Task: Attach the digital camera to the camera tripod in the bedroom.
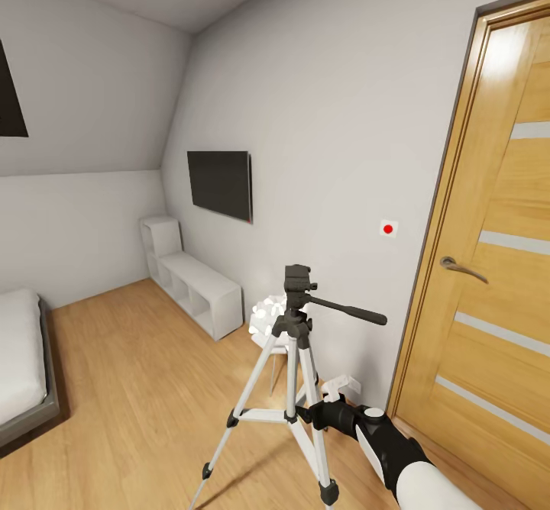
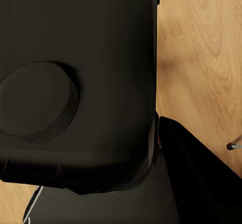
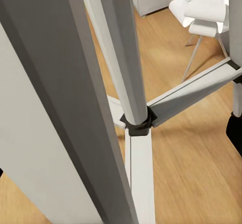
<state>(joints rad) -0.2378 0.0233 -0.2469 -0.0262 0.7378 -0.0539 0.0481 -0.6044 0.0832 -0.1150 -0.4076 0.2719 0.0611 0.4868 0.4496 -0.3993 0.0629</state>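
Head view: right gripper (image 1: 317,412) touches the camera tripod (image 1: 294,388) leg, jaw state unclear; open wood floor (image 1: 137,388) toward nine o'clock.

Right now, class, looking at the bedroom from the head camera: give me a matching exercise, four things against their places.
Things:
1. camera tripod
2. wall TV
3. wooden door
4. bed

Places:
A. far left edge of the view
B. right side, with a curved handle
C. standing on the wood floor, centre foreground
D. mounted on the wall above the white shelf

Pairs: 1-C, 2-D, 3-B, 4-A
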